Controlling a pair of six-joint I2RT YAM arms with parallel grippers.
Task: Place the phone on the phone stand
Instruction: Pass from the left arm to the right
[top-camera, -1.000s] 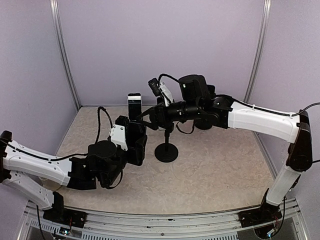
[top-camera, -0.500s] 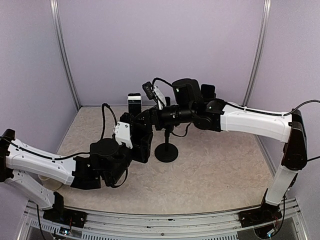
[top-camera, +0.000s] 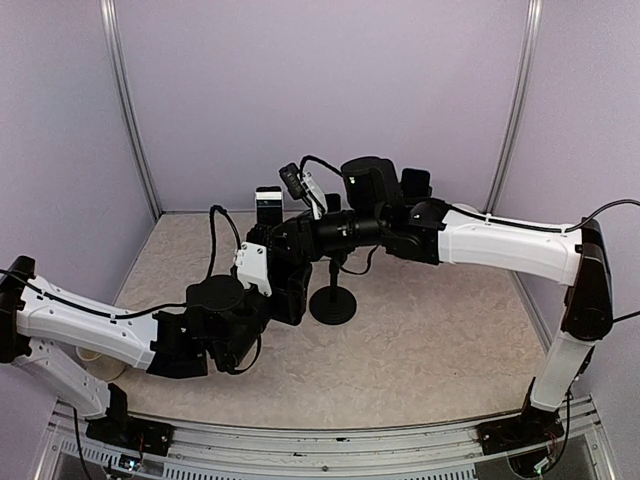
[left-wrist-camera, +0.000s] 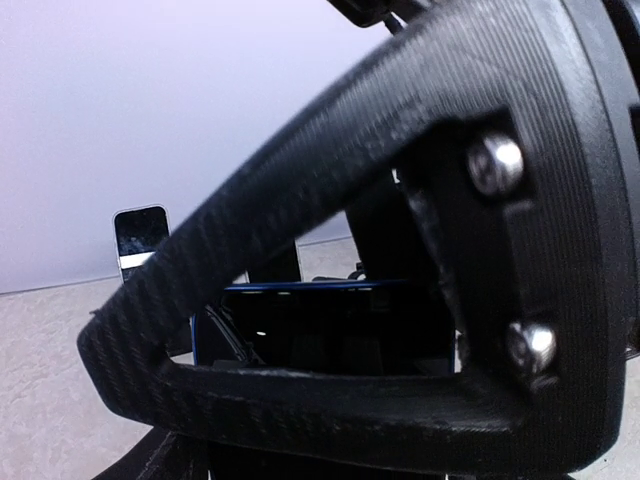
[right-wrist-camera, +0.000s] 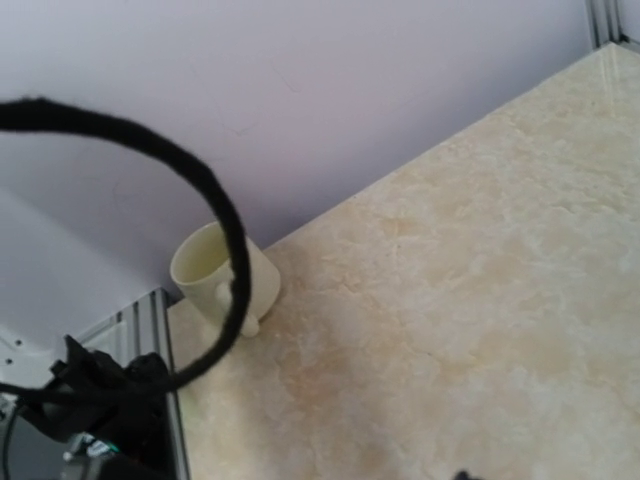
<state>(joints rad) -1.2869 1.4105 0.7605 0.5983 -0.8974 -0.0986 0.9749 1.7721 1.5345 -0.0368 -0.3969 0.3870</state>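
Tabletop (right-wrist-camera: 480, 300) | right wrist: cup (right-wrist-camera: 207, 270) | left wrist: phone (left-wrist-camera: 330, 335) | left gripper (top-camera: 283, 258), right gripper (top-camera: 285, 236): unclear

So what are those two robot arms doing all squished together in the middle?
They're trying to put a phone on the black phone stand. The left gripper and the right gripper meet just beside the stand's pole. The left wrist camera shows a blue-edged phone right at that arm's fingers, so the left arm probably has it, though the grip is hard to see. It doesn't look to be on the stand yet.
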